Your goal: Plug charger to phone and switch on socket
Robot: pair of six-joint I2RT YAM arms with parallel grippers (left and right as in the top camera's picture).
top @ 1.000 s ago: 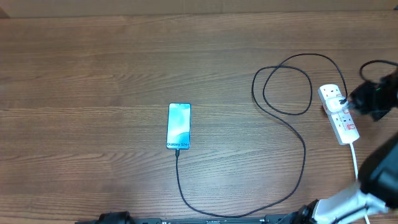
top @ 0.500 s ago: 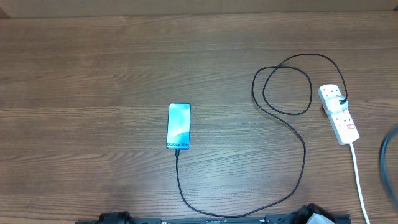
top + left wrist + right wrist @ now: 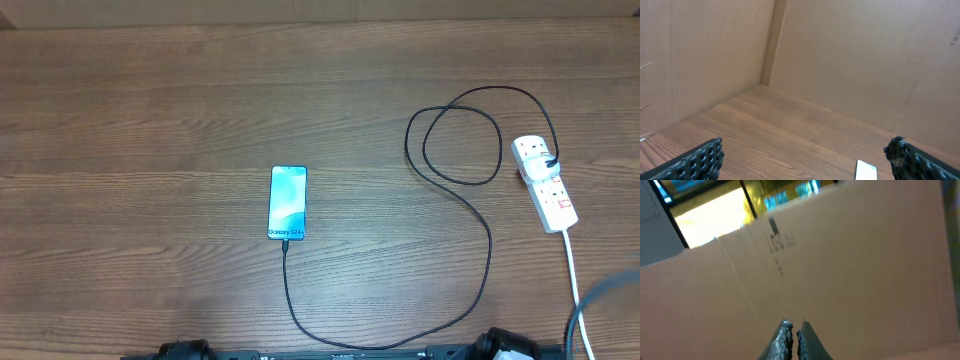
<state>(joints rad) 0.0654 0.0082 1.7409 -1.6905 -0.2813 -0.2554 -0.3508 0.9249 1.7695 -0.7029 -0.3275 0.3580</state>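
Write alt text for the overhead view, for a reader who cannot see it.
A phone lies face up on the wooden table, the black charger cable meeting its lower end. The cable curves right, loops, and reaches a white socket strip near the right edge.

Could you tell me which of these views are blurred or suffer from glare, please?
Overhead: evenly lit and sharp on the phone and power strip, except a smeared grey streak at the lower right corner. Left wrist: slightly soft, no glare. Right wrist: motion-blurred, the cardboard wall's print smeared, with bright yellow glare at upper left.
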